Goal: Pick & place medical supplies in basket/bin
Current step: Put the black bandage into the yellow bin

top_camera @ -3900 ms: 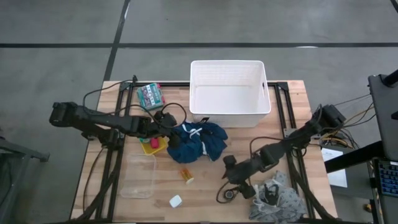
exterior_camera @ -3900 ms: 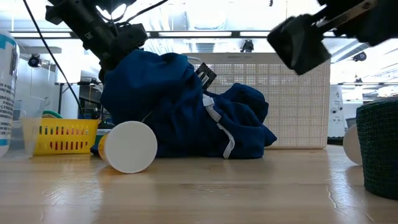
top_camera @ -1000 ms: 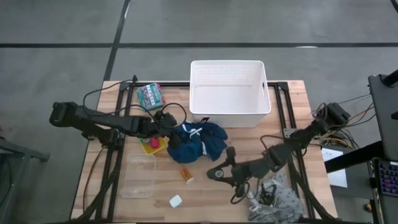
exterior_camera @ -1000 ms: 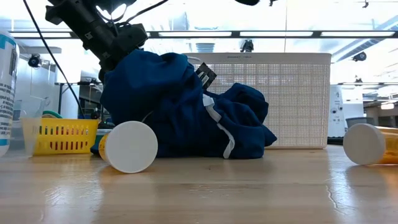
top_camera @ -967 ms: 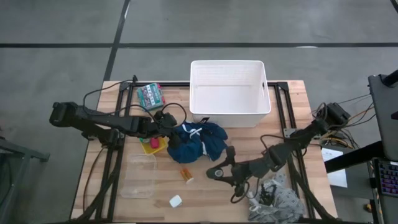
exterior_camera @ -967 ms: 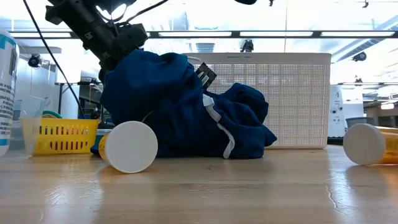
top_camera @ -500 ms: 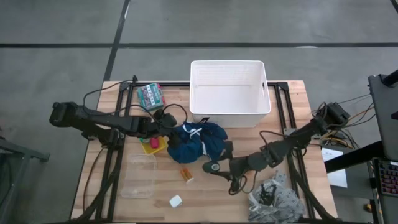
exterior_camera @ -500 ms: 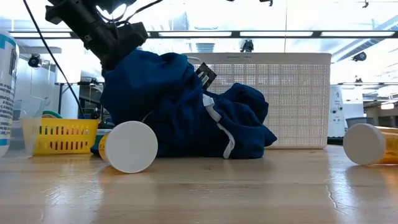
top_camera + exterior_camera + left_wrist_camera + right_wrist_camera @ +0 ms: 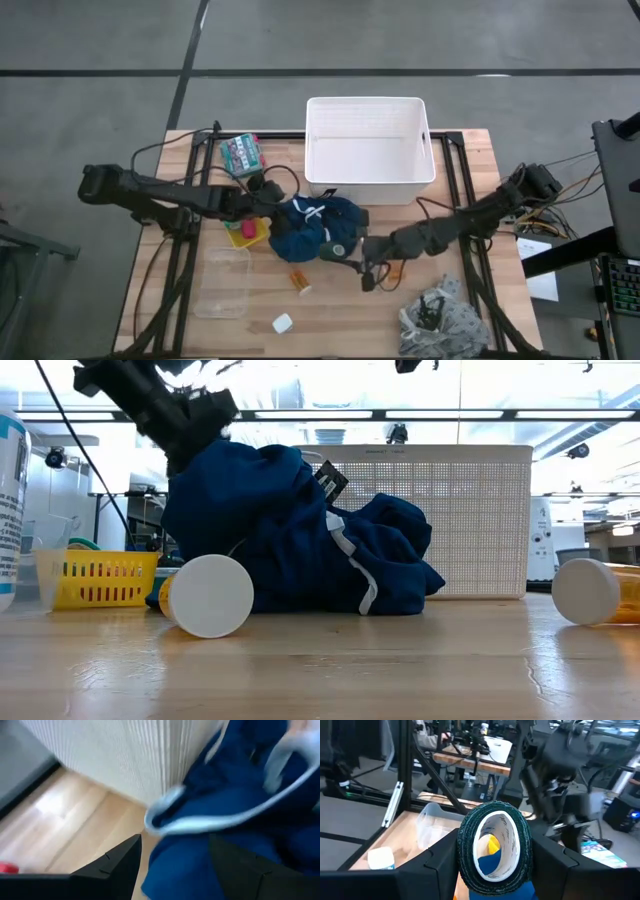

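A dark blue garment [image 9: 318,228] is heaped on the table in front of the white slotted bin [image 9: 368,150]. My left gripper [image 9: 271,206] is part open over its left part, which stands up under the gripper [image 9: 185,422] in the low view. At the garment's near right edge, above the table, my right gripper [image 9: 337,251] is shut on a green tape roll [image 9: 470,832]. An orange pill bottle [image 9: 300,282] lies on its side, its white cap [image 9: 206,596] facing the near edge. My left gripper has nothing between its two fingers, coming slanting down from the table's left. The garment lies on the table. My right gripper pinches the green roll between its two fingers, on opposite sides of the outer rim [image 9: 461,851]. The fingers come level from the table's right. The roll stands on edge, its hole facing along the fingers, lifted clear of the table.
A yellow tray [image 9: 245,234] and a clear box [image 9: 225,281] sit left of the pill bottle, and a small white piece [image 9: 282,323] lies near the front edge. A green patterned packet [image 9: 241,152] lies far left. A grey patterned cloth [image 9: 440,318] lies near right. A second capped bottle [image 9: 588,592] lies at the right.
My right gripper has carried the green tape roll toward the table's left and far edge, up to the blue garment, rising a good way. My left gripper has rolled slightly in place over the garment, which has kept its shape.
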